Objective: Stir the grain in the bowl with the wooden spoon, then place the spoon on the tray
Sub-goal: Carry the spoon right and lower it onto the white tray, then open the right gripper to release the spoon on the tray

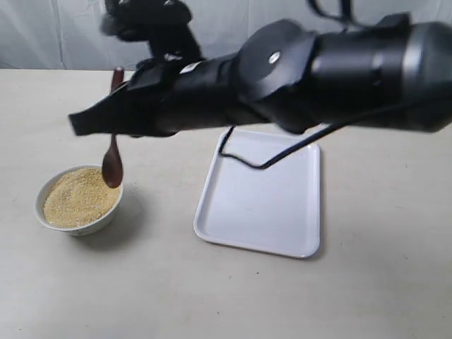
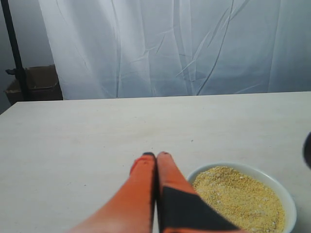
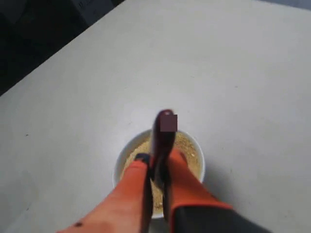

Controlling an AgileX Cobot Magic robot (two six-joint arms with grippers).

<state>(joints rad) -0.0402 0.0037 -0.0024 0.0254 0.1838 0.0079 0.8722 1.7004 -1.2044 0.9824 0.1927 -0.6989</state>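
Note:
The white bowl (image 1: 49,215) of golden grain (image 1: 74,201) stands at the front left of the table. My right gripper (image 1: 106,126) reaches across from the right and is shut on the handle of the dark wooden spoon (image 1: 112,166). The spoon hangs nearly upright with its head over the bowl's right side; contact with the grain cannot be told. In the right wrist view the spoon (image 3: 163,138) sits between the fingers of the gripper (image 3: 158,162), above the bowl (image 3: 121,160). My left gripper (image 2: 155,156) is shut on nothing, held well above the table, short of the bowl (image 2: 290,201). The white tray (image 1: 212,212) lies empty to the right.
The right arm's thick black body (image 1: 339,70) spans the scene above the tray's far end, and a black cable (image 1: 282,154) droops over the tray. White curtains (image 2: 170,43) hang behind the table, with a cardboard box (image 2: 39,82) off its far edge.

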